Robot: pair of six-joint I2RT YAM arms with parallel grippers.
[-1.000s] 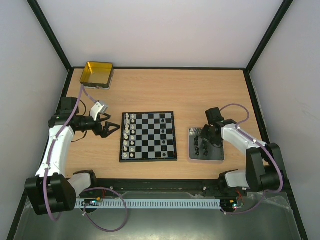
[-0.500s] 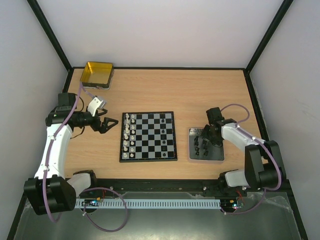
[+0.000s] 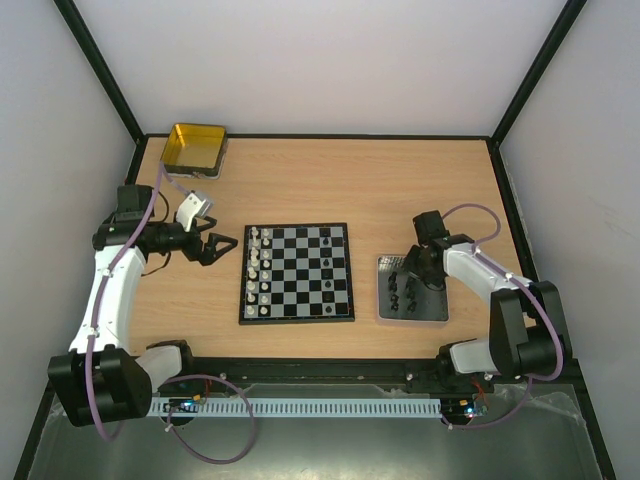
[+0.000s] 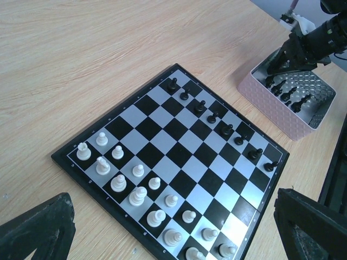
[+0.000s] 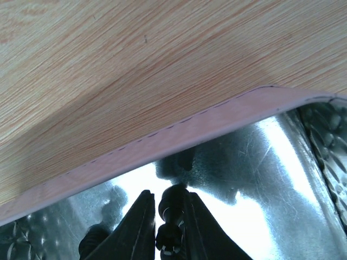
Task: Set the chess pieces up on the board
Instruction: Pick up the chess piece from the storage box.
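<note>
One black chess piece [image 5: 172, 214], between right gripper's fingers, inside tray [image 5: 217, 125].

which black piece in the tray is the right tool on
The black piece between the right tool's fingers, close to the tray's pink wall; the other pieces stand free.

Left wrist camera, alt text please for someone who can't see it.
A chessboard on a wooden table has white pieces in two rows on its near-left side and a row of black pawns opposite. Behind it, the right gripper reaches into a pink-sided tray of black pieces; the left gripper, open, frames the bottom corners.
</note>
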